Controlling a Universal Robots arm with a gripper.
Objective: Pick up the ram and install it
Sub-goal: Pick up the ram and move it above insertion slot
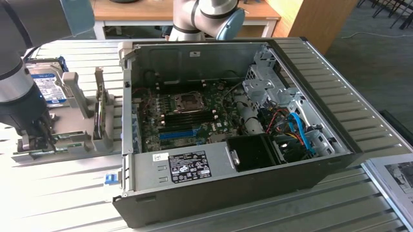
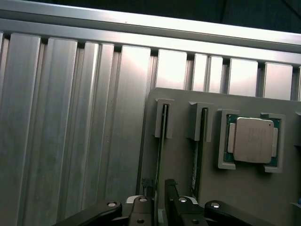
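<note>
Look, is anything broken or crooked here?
Nothing stands out. The computer case lies open on its side, the ram sticks stand straight in the gray holder, and the silver processor sits squarely in its pocket.

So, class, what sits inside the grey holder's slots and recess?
One ram stick stands edge-on in each slot; the silver processor lies in the recess. The sticks' faces and chips are hidden.

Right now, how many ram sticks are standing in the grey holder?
2. The first ram stick stands in the holder slot nearest the gripper; the second ram stick stands in the next slot, beside the processor chip. Others may be hidden beyond the frame.
</note>
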